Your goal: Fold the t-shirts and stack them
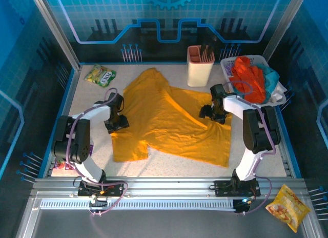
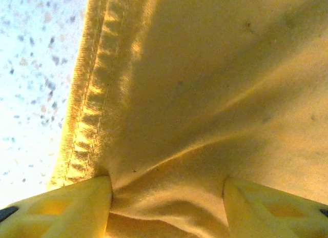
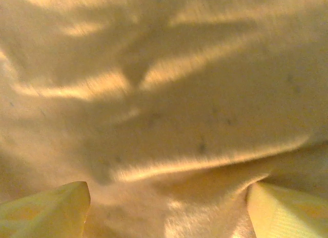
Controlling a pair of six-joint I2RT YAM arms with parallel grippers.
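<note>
A mustard-yellow t-shirt (image 1: 169, 120) lies spread and creased in the middle of the table. My left gripper (image 1: 119, 122) presses down at its left hem, near the stitched edge (image 2: 87, 110). Its jaws are open, and a fold of yellow cloth (image 2: 169, 197) bunches between the fingers (image 2: 77, 210). My right gripper (image 1: 210, 114) rests on the shirt's right side, open, with its fingertips (image 3: 46, 212) set wide on the fabric (image 3: 169, 145). More t-shirts, orange-red (image 1: 248, 76), teal (image 1: 270, 74) and whitish (image 1: 277, 96), are piled in a white basket (image 1: 228, 65) at the back right.
A beige holder (image 1: 200, 66) stands behind the shirt, next to the basket. A green-yellow snack packet (image 1: 101, 75) lies at the back left. An orange snack bag (image 1: 287, 207) sits off the table at the front right. Speckled tabletop (image 2: 31, 68) shows left of the hem.
</note>
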